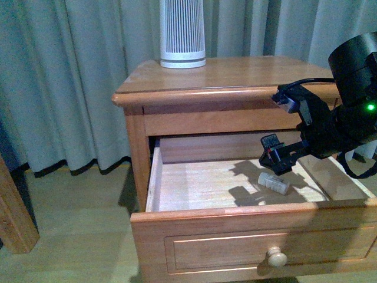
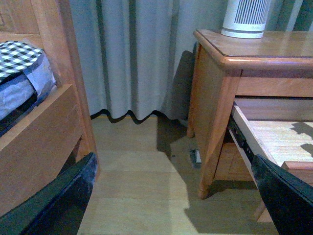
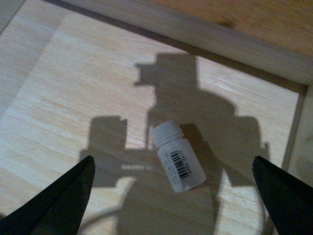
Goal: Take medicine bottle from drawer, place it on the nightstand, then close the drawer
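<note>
The right pincer [image 1: 274,155] hangs spread wide inside the open drawer [image 1: 194,215].
The medicine bottle [image 3: 177,156] lies on its side on the drawer floor, straight below the pincer and between its parted jaws, touching neither. The nightstand [image 1: 235,73] top is above and behind the pincer. The left pincer [image 2: 173,157], also spread, holds nothing, with the nightstand off to one side.

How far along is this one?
Done: the drawer stands open. In hand: the right gripper hovers open above the medicine bottle, which lies on its side inside, ungrasped. Remaining: grasp it, set it on the nightstand, shut the drawer.
</note>
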Controlling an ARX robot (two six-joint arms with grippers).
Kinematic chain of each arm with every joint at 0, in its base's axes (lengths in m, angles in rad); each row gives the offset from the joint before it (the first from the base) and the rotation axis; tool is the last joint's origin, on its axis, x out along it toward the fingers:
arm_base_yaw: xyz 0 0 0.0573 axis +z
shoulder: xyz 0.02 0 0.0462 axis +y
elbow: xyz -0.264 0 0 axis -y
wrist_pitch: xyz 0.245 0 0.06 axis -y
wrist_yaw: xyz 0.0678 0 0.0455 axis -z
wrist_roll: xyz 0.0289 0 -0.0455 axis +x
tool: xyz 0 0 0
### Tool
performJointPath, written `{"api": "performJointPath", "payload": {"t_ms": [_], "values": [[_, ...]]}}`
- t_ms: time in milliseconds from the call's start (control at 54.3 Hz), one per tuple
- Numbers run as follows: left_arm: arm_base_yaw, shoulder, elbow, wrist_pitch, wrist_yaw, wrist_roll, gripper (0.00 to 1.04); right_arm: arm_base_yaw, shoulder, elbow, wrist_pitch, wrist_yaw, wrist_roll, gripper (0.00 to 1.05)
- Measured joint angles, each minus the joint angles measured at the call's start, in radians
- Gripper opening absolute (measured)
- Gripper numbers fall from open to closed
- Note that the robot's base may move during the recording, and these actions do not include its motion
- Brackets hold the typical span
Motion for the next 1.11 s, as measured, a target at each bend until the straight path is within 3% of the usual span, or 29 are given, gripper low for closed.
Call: {"api": "performJointPath", "payload": {"t_ms": [940,1105], "values": [[0.0,0.0,0.0,0.0,0.0,0.0,0.98,0.028,0.22,0.15,-0.031,0.008,-0.018,0.98],[0.0,0.0,0.0,0.0,0.0,0.0,0.98,0.028,0.229,0.157,-0.026,0.032,-0.01,0.74]]}}
